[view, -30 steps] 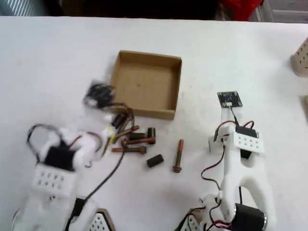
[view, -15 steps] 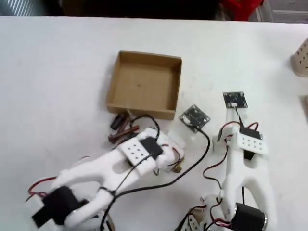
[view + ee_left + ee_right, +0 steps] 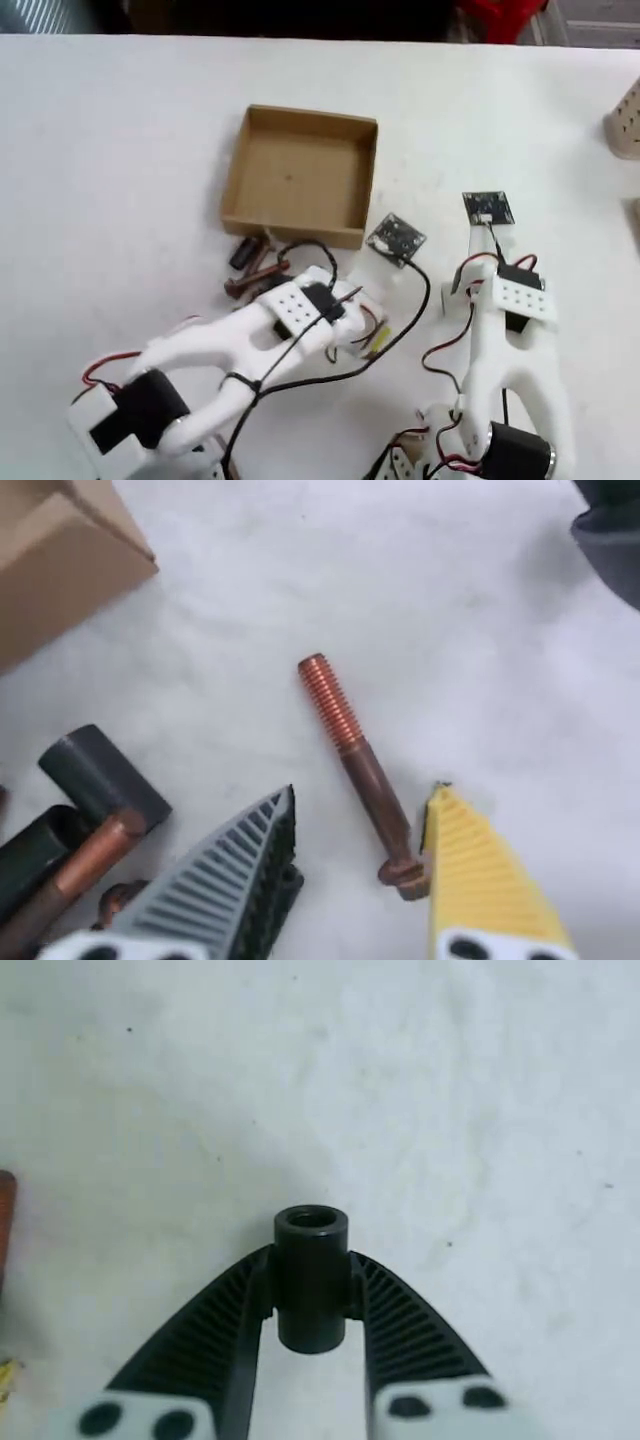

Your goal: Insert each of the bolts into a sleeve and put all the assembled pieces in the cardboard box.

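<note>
Left wrist view first: my left fingers [image 3: 270, 825] are spread apart, one grey and one yellow, over a copper bolt [image 3: 355, 765] that lies flat on the white worktop [image 3: 480, 610]; the bolt's threaded end points away from the fingers and its head sits just beside the yellow one; I cannot tell whether they touch. Off to one side I see a corner of the cardboard box [image 3: 60, 560]; near it lies a loose dark sleeve [image 3: 100, 775] and beside that a second bolt [image 3: 85, 860], one end of it meeting the sleeve.

In the right wrist view my right fingers [image 3: 258, 1280] are closed on a black sleeve [image 3: 311, 1278], clamping it on both sides; its open bore shows past the fingertips, with bare worktop beyond.

From the high view, the left arm [image 3: 250, 340] stretches across the middle of the worktop, its wrist just below the box's near wall; the box lies open; I see nothing inside it. A small heap of parts [image 3: 250, 268] lies between that wall and the arm, partly hidden by it. The right arm [image 3: 510, 330] sits to the box's right, well apart from the heap.
</note>
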You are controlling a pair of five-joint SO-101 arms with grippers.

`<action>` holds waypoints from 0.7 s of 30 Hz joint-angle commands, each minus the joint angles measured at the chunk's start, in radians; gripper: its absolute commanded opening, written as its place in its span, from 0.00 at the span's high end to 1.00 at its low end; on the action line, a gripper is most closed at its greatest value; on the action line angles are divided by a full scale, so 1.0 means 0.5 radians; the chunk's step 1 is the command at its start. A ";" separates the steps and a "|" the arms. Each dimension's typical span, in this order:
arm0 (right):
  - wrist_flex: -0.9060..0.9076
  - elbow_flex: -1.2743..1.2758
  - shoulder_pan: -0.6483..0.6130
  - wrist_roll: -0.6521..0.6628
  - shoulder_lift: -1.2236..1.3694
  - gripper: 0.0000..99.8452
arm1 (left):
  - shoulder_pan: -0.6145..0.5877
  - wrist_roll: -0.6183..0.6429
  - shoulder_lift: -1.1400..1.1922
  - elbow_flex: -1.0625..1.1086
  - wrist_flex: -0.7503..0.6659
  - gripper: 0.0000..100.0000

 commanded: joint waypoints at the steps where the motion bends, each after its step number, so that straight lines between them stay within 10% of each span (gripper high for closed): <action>1: -0.026 -0.012 -0.017 -0.015 -0.048 0.98 | 0.063 0.064 0.020 -0.101 0.086 0.77; 11: -0.026 -0.012 -0.017 -0.015 -0.048 0.98 | 0.044 0.160 0.588 -0.694 0.641 0.80; 15: -0.026 -0.012 -0.017 -0.015 -0.048 0.98 | 0.091 -0.187 0.588 -0.700 0.644 0.99; 21: -0.026 -0.012 -0.017 -0.015 -0.048 0.98 | 0.008 -0.402 0.247 -0.586 0.758 0.98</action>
